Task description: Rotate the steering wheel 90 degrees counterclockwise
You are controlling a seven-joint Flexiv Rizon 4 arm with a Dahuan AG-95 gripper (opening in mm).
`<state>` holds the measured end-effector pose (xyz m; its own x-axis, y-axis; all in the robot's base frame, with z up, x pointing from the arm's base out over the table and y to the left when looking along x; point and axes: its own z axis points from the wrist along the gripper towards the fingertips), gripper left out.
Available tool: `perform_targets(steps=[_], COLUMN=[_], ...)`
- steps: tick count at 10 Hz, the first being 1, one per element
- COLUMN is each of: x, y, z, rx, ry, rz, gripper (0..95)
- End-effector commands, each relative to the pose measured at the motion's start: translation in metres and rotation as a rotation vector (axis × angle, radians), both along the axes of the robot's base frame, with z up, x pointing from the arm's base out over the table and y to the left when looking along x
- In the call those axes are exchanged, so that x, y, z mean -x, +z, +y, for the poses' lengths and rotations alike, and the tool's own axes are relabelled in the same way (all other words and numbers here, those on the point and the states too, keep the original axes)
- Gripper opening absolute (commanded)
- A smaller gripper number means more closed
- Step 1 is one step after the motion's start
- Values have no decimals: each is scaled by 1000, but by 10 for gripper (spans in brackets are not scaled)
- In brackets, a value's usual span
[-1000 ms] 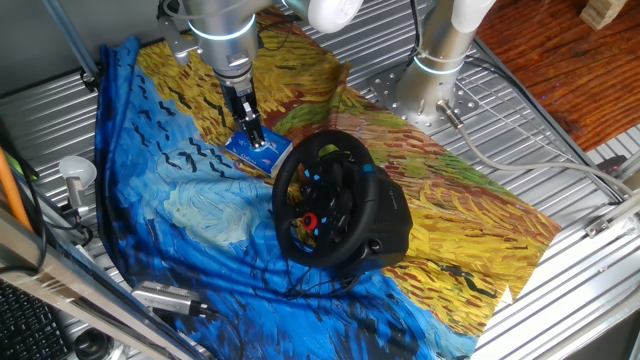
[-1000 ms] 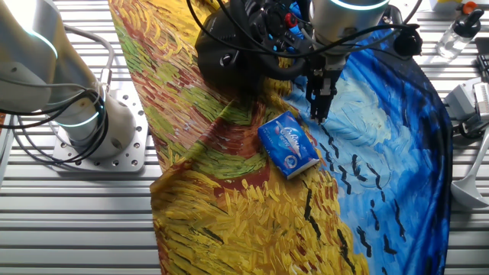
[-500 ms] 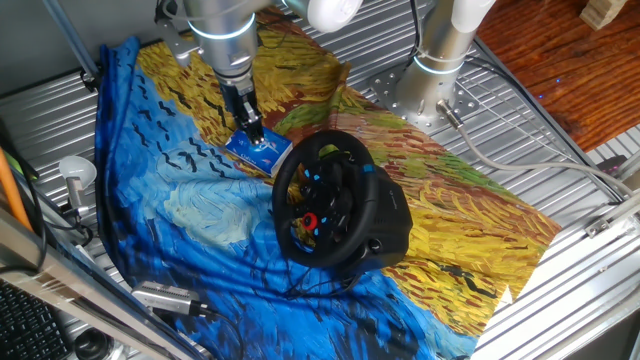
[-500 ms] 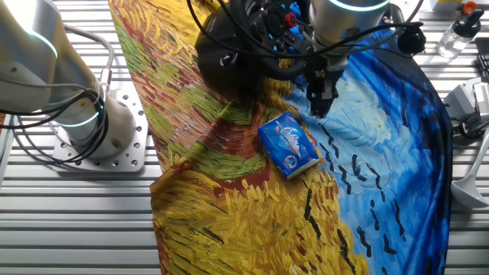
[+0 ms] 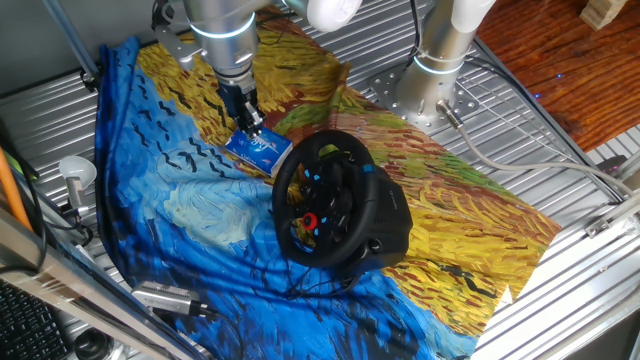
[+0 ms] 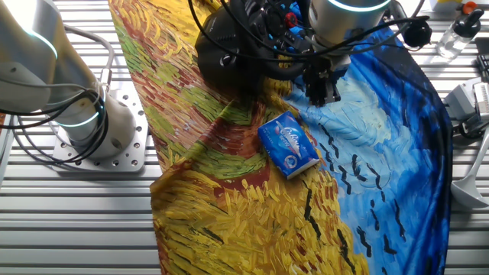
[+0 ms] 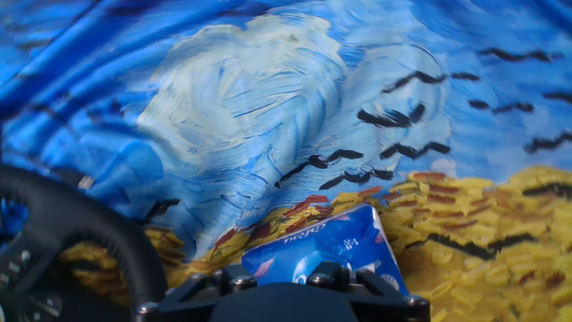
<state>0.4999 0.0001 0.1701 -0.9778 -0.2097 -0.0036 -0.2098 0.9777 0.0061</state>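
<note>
The pincer point(image 5: 251, 124) hangs above the blue-and-white box point(image 5: 257, 149), grasping nothing; I cannot tell whether its fingers are parted. Just beside the box stands the steering wheel point(image 5: 322, 197), untouched, so the whole quarter turn remains. In the hand view the fingertips are cut off.

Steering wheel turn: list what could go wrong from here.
The gripper hangs beside the steering wheel, not on its rim, so it may miss the grasp. The blue packet lies close below and could get knocked. The loose painted cloth may let the base slide.
</note>
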Motion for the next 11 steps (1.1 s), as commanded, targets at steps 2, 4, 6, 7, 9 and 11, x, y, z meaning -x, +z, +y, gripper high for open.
perform_targets(steps=[2, 4, 6, 7, 9, 11], x=[0, 0, 0, 0, 0, 0], y=[0, 0, 0, 0, 0, 0], z=[0, 0, 0, 0, 0, 0], rx=[0, -1, -4, -8, -11, -6], ry=[1, 4, 10, 11, 13, 12], rz=[0, 2, 6, 6, 6, 6], gripper=[0, 0, 0, 0, 0, 0])
